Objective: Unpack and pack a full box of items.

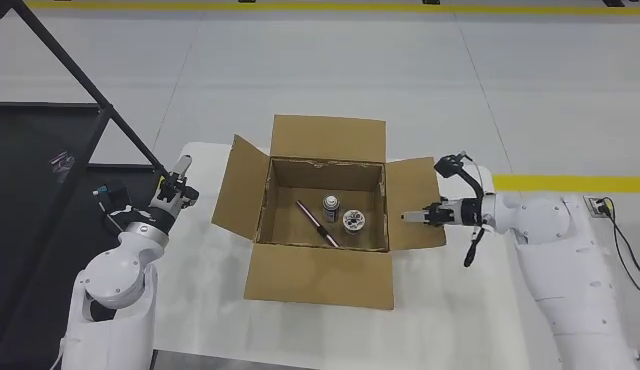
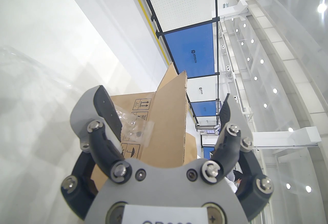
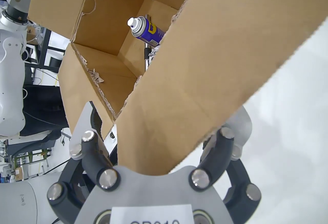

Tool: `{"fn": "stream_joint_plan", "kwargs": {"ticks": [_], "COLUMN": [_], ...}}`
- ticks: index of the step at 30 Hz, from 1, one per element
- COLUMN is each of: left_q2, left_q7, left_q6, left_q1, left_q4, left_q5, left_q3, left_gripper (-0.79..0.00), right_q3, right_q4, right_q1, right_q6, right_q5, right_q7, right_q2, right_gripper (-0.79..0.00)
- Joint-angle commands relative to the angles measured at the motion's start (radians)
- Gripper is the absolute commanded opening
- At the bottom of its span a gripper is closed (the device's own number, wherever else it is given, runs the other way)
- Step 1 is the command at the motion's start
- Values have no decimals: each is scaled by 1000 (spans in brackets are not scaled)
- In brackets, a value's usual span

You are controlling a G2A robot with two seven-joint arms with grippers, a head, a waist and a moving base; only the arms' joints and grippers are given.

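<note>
An open cardboard box [image 1: 320,275] stands in the middle of the white table [image 1: 200,300] with all its flaps folded out. Inside it are a blue spray can [image 1: 331,208] [image 3: 147,28] standing upright, a thin dark rod [image 1: 315,222] and a small round item [image 1: 353,221]. My right gripper [image 1: 412,215] [image 3: 164,120] is open at the box's right flap [image 3: 217,43], whose edge lies between the wide-spread fingers. My left gripper [image 1: 180,188] [image 2: 166,109] is open and holds nothing, off the box's left flap [image 2: 171,117].
A black metal frame [image 1: 60,60] and a dark surface stand off the table's left edge. Crinkled clear plastic [image 2: 25,68] lies on the table near my left gripper. Bare tabletop stretches in front of the box.
</note>
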Motion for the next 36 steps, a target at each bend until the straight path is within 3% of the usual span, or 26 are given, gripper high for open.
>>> {"fn": "stream_joint_plan", "kwargs": {"ticks": [1, 10, 18, 27, 36], "left_q2": [0, 0, 0, 11, 15], "left_q7": [0, 0, 0, -88, -125], "left_q6": [0, 0, 0, -51, -67], "left_q1": [0, 0, 0, 59, 91], "left_q4": [0, 0, 0, -59, -109], "left_q5": [0, 0, 0, 1, -53], "left_q3": [0, 0, 0, 35, 83], "left_gripper": [0, 0, 0, 0, 0], "right_q3": [-14, -9, 35, -24, -146], "right_q4": [-27, -195, -263, -247, -201], "right_q1": [-12, -108, -180, -135, -60], "right_q6": [-1, 0, -19, -95, -87], "right_q5": [7, 32, 120, 252, 259], "right_q7": [-1, 0, -75, -96, -222], "right_q2": [11, 63, 82, 83, 62], "right_gripper": [0, 0, 0, 0, 0]}}
